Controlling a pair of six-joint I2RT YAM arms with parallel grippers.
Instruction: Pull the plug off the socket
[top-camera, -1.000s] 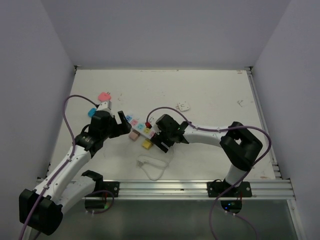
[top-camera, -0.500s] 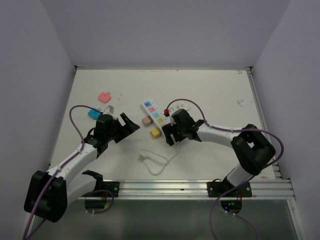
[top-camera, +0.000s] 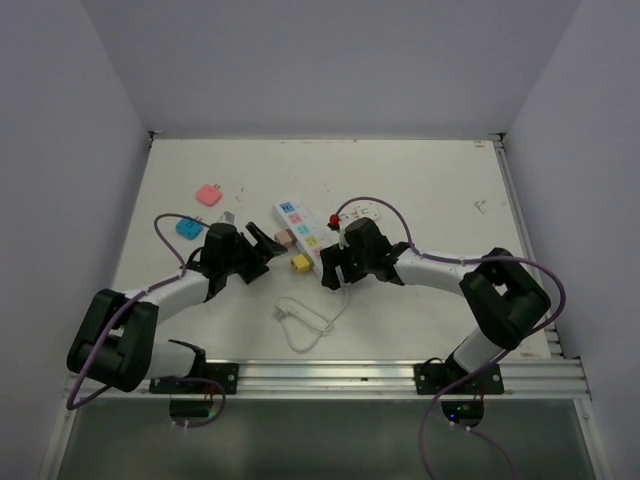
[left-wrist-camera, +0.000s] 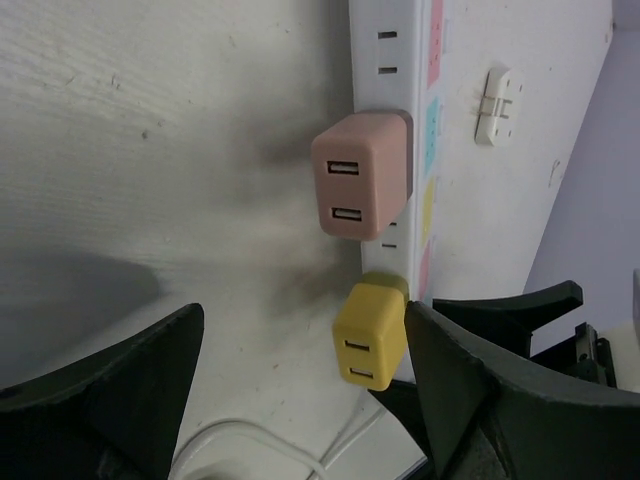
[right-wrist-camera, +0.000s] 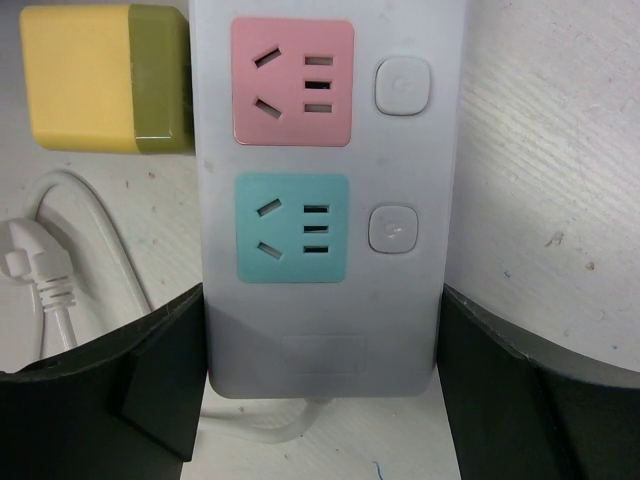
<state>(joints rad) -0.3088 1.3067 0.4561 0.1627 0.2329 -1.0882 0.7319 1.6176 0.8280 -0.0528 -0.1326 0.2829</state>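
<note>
So the white table (top-camera: 420, 170) is the whole stage, and all the action is near its middle, where the socket (top-camera: 303, 232) lies flat and on a slant, well apart from the walls. It's a long white strip with a row of pastel outlet faces. The right wrist view shows teal then pink at the near end, each with a little white button beside it. The right gripper (top-camera: 335, 268) sits over that near end with one finger along each long edge. It looks clamped on, wide only because the strip is wide, though I can't swear there's no hairline gap. My guess is it's the anchor, so the strip doesn't slide when something gets yanked sideways. The left gripper (top-camera: 262, 245) comes in from the opposite side, low to the table, jaws spread wide and holding nothing. Two blocky plugs stick out of the strip's side edge toward it: a pink plug (left-wrist-camera: 360, 175) and, nearer the fingers, a yellow plug (left-wrist-camera: 368, 335), each with two USB ports on its outer face. The yellow one sits just ahead of the gap between the jaws, close to one finger, so I'd bet that's the target. The thin white cord (top-camera: 305, 325) loops loose on the table toward the arm bases.
</note>
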